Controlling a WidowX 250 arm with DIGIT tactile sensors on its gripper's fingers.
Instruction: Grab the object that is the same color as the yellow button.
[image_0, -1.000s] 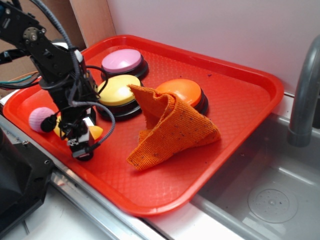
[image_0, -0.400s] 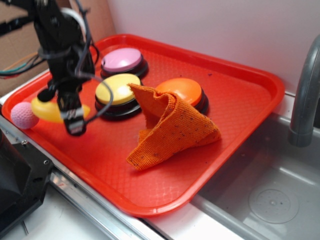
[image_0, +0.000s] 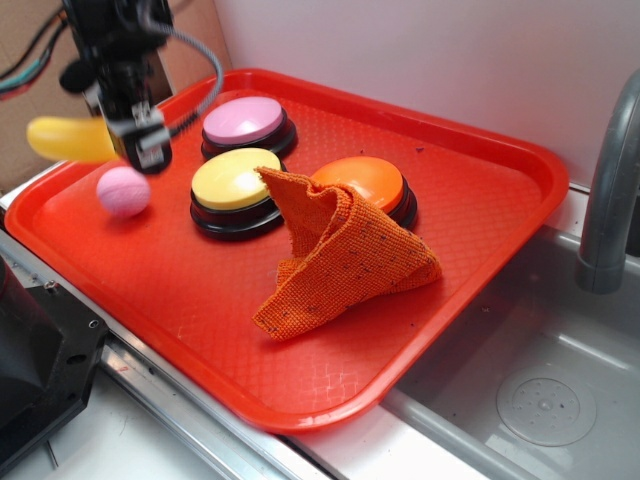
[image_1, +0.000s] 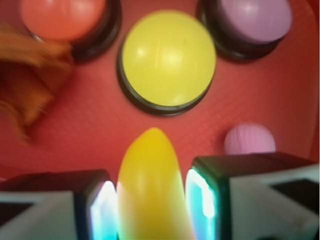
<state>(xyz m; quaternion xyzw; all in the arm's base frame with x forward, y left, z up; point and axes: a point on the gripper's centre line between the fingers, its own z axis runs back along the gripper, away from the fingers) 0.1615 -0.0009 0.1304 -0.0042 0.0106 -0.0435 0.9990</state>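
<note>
Yellow banana (image_1: 150, 190) in gripper (image_1: 150, 202), no legible writing.

The black robot arm hangs above the far left corner of the worktop, wrist vertical, gripper (image_0: 120, 135) pointing down and raised clear of the surface. Both black fingers (image_1: 97, 207) press the sides of the small glossy yellow plastic toy banana (image_1: 150, 187), which is held lifted between them.

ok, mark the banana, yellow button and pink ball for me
banana (image_1: 150, 185), wrist view, middle of its body between the gripper pads.
yellow button (image_0: 236, 178), exterior view, centre of the domed top.
pink ball (image_0: 123, 191), exterior view, middle of the ball, resting on the tray.
</note>
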